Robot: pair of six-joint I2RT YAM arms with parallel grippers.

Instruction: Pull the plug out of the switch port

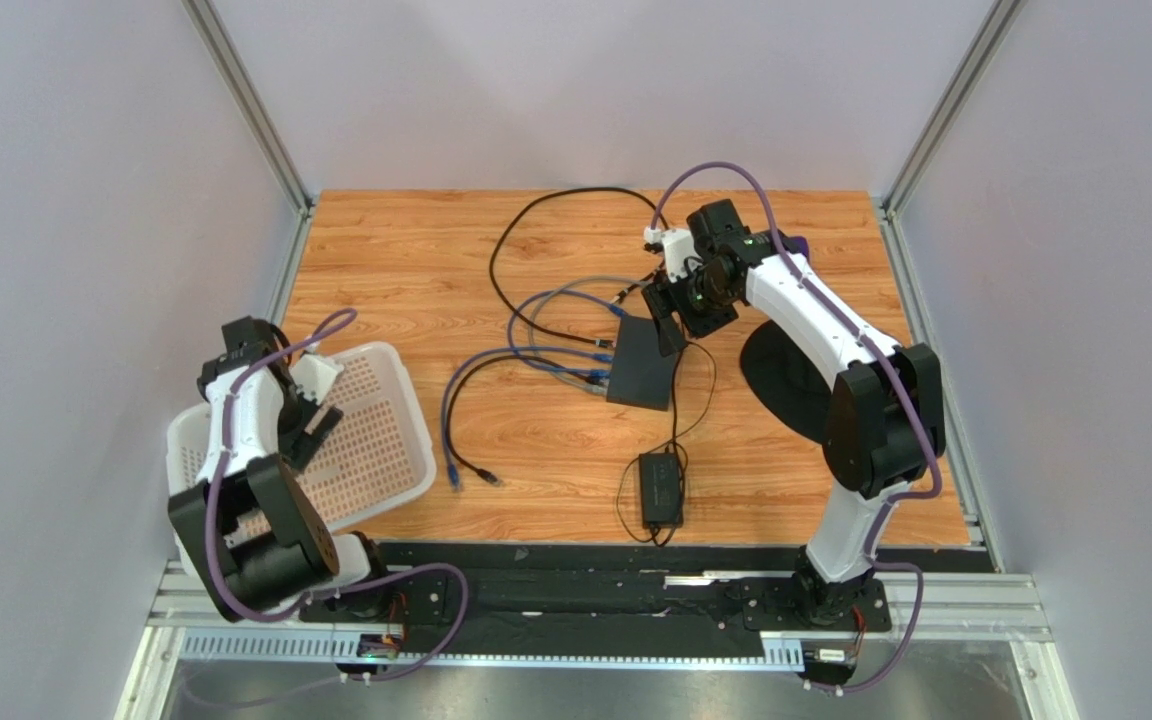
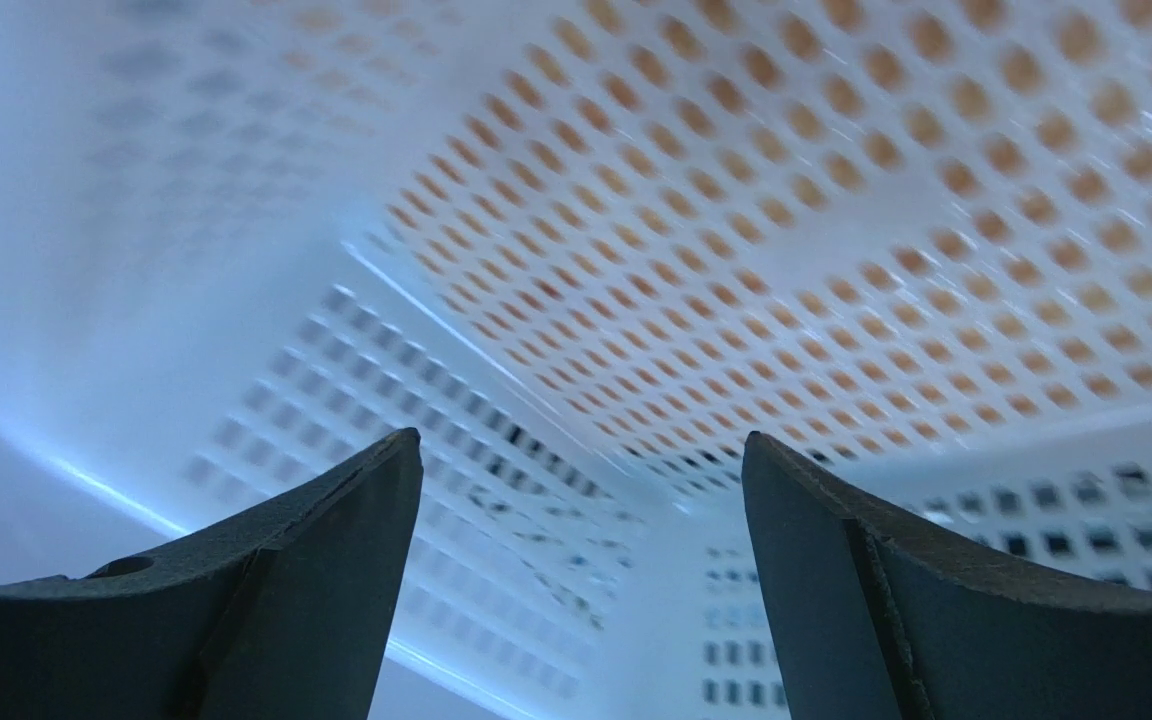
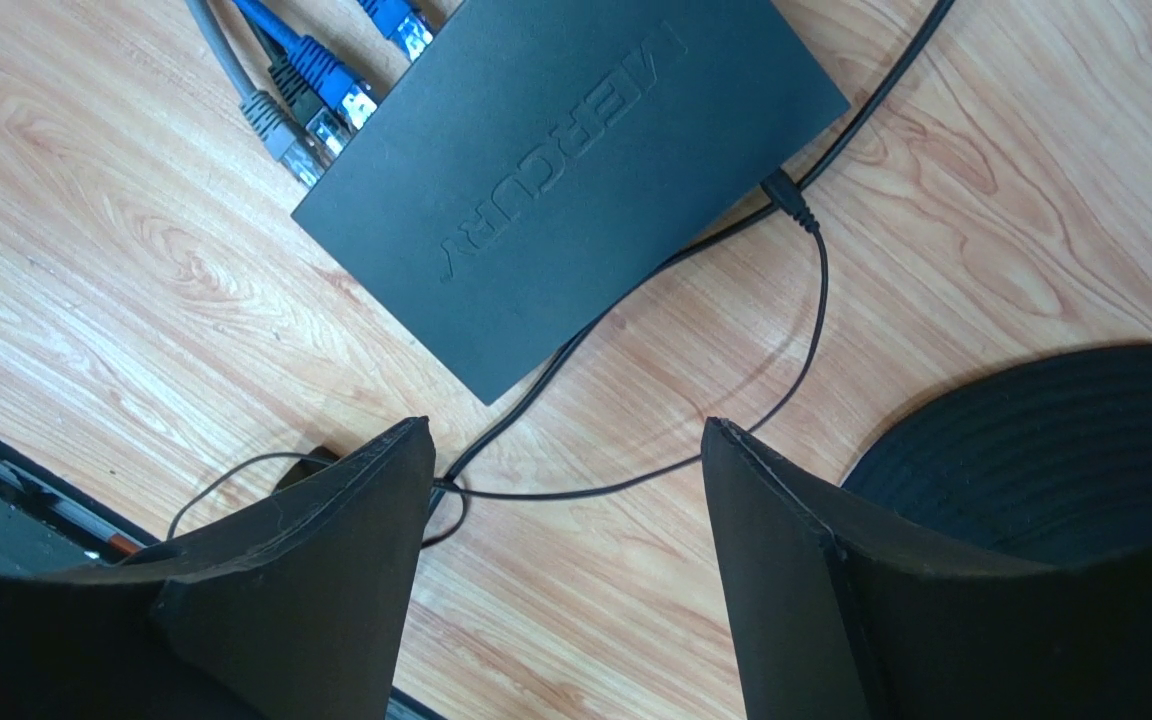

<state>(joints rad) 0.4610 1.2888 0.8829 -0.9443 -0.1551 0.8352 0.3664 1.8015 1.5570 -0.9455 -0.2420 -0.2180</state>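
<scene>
The switch (image 1: 639, 365) is a flat matte-black box lying mid-table. It also shows in the right wrist view (image 3: 567, 165). Blue plugs (image 3: 330, 83) and a grey plug (image 3: 279, 132) sit in sockets along its left edge. A thin black power cord (image 3: 788, 195) enters its opposite edge. My right gripper (image 1: 666, 308) hovers over the switch's far right end, open and empty, its jaws (image 3: 567, 435) wide apart above bare wood. My left gripper (image 1: 312, 417) is open and empty (image 2: 582, 450) inside the white basket.
A white perforated basket (image 1: 387, 435) stands at the left. A small black power brick (image 1: 662, 489) lies near the front edge. A black round mat (image 1: 781, 383) lies right of the switch. Blue and grey cables loop left, with loose ends (image 1: 473, 477).
</scene>
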